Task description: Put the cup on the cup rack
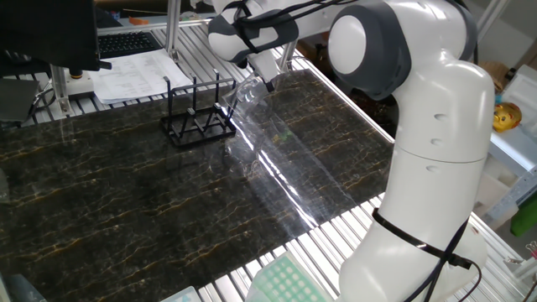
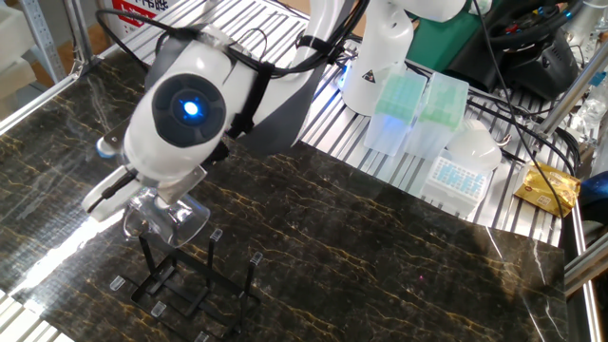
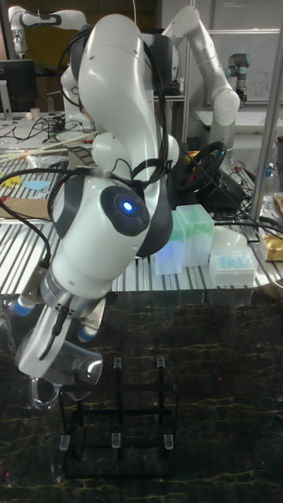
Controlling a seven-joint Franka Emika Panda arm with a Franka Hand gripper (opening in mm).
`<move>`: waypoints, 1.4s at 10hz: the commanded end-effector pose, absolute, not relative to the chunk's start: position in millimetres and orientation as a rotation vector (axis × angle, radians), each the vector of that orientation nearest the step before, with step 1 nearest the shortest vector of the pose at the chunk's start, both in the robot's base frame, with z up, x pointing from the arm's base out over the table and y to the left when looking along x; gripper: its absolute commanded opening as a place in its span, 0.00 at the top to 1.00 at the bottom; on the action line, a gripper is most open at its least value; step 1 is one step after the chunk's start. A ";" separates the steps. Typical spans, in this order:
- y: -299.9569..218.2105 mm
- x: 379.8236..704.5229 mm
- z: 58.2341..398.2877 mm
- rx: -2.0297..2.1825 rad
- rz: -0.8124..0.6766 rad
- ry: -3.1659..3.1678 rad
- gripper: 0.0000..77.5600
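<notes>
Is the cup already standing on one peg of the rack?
No. The claw holds the cup tilted in the air above the cup rack, and no peg is inside it.

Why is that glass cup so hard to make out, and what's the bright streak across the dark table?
In one fixed view, the cup nearly vanishes into a white glare streak crossing the glossy table. In the other fixed view, glare sits at the table's left edge and the cup shows by its rim highlights. The tall fixed view is dimmer; the cup looks hazy under the end effector, above the cup rack.
</notes>
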State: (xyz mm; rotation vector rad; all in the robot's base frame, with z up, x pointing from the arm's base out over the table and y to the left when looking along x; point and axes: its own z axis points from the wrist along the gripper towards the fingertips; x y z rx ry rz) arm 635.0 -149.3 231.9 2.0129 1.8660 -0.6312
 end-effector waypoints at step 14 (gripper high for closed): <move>-124.6 636.9 219.8 1.989 -0.684 1.757 0.99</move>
